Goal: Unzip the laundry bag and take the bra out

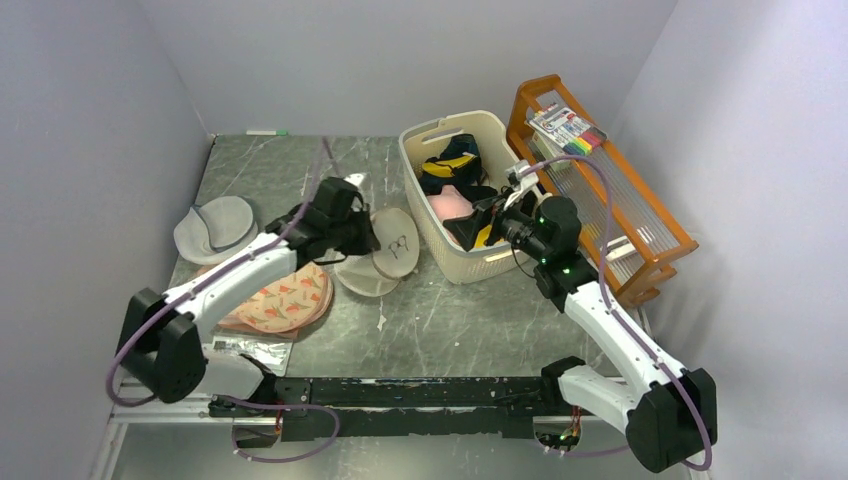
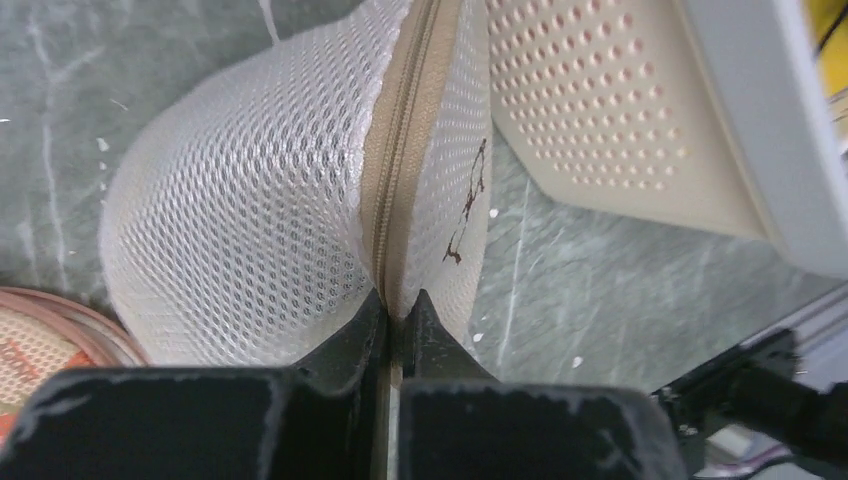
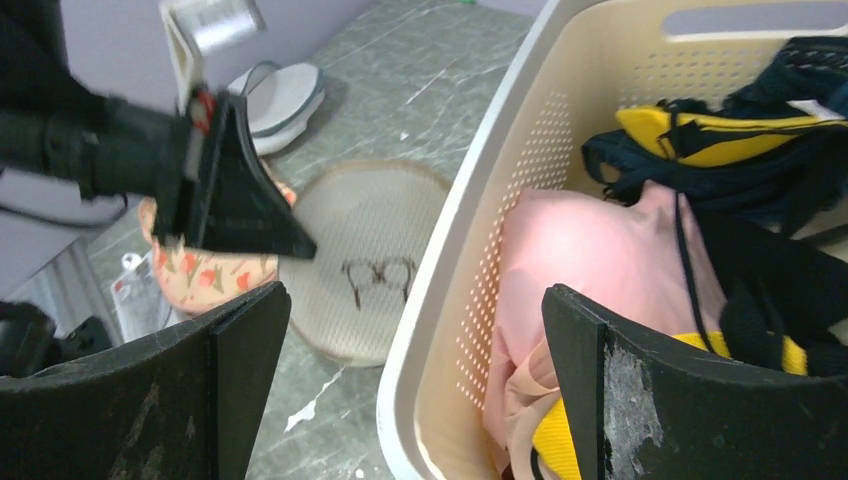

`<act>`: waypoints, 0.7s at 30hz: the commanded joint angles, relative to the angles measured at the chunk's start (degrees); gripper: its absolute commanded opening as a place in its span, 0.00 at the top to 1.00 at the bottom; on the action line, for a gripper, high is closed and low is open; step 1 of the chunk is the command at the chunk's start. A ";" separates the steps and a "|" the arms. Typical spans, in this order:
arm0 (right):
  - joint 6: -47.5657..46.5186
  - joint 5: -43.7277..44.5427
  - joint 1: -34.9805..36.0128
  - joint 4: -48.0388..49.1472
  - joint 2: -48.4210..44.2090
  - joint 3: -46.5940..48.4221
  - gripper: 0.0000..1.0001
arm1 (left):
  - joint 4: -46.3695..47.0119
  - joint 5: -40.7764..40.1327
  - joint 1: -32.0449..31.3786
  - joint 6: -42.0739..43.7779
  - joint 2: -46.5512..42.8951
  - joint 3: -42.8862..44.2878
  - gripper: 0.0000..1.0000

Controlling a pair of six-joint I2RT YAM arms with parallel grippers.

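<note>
1. Here, the pink bag (image 1: 285,300) lies at the left of the table (image 1: 450,320).
2. Next to it, the laundry bag (image 2: 250,200) sits by the basket (image 1: 470,262). The left gripper (image 2: 398,300) pinches its zip edge tight.
3. On the right, the right gripper (image 3: 410,300) hangs wide open over the basket's rim.

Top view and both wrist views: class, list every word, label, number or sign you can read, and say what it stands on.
No words or numbers are readable.
On the laundry bag: a black logo, a line drawing without letters.
On the marker pack on the rack: print too small to read.
</note>
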 commanded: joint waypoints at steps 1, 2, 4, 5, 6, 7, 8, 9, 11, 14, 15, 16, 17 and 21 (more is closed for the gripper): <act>-2.70 -7.24 1.80 0.35 2.53 1.13 0.00 | 7.37 16.53 7.85 -2.65 -6.93 -3.51 0.93; -3.60 -7.27 2.81 -0.48 3.16 1.53 0.00 | 8.74 20.09 9.87 -2.99 -8.06 -4.44 0.93; -4.89 -6.99 4.94 -2.23 4.79 2.72 0.00 | 11.26 27.16 13.80 -3.62 -10.12 -6.15 0.93; -5.06 -6.98 5.68 -2.88 5.63 3.32 0.00 | 12.66 30.02 15.28 -3.93 -11.08 -7.00 0.93; -5.01 -6.87 6.18 -3.39 6.26 3.82 0.00 | 14.13 32.43 16.55 -4.35 -12.06 -7.93 0.93; -4.60 -6.44 6.48 -3.61 6.81 4.18 0.00 | 15.95 34.74 17.58 -4.83 -13.04 -8.82 0.93; -3.98 -5.89 6.52 -3.53 7.24 4.22 0.00 | 17.28 36.58 18.50 -5.50 -13.96 -10.20 0.93; -3.36 -5.28 6.50 -3.33 7.54 4.16 0.00 | 18.65 38.16 19.24 -6.19 -14.86 -11.30 0.93; -2.10 -4.43 6.54 -2.93 8.27 4.33 0.00 | 21.66 41.41 20.70 -8.10 -16.44 -13.34 0.93; 0.53 -5.53 6.56 -1.31 9.41 4.12 0.02 | 27.87 45.72 21.99 -11.42 -18.92 -16.87 0.93; 1.56 -6.81 6.55 0.51 9.80 3.83 0.03 | 30.32 46.89 22.18 -12.82 -19.71 -18.04 0.93; 2.37 -7.65 6.48 1.66 10.24 3.57 0.03 | 32.49 47.81 22.34 -13.91 -20.57 -19.03 0.93; 3.20 -8.20 6.53 2.55 10.67 3.53 0.05 | 33.77 48.54 22.51 -14.75 -21.42 -19.65 0.93; 6.20 -10.79 6.57 5.46 12.08 3.61 0.12 | 37.37 50.33 22.66 -16.62 -24.96 -21.26 0.93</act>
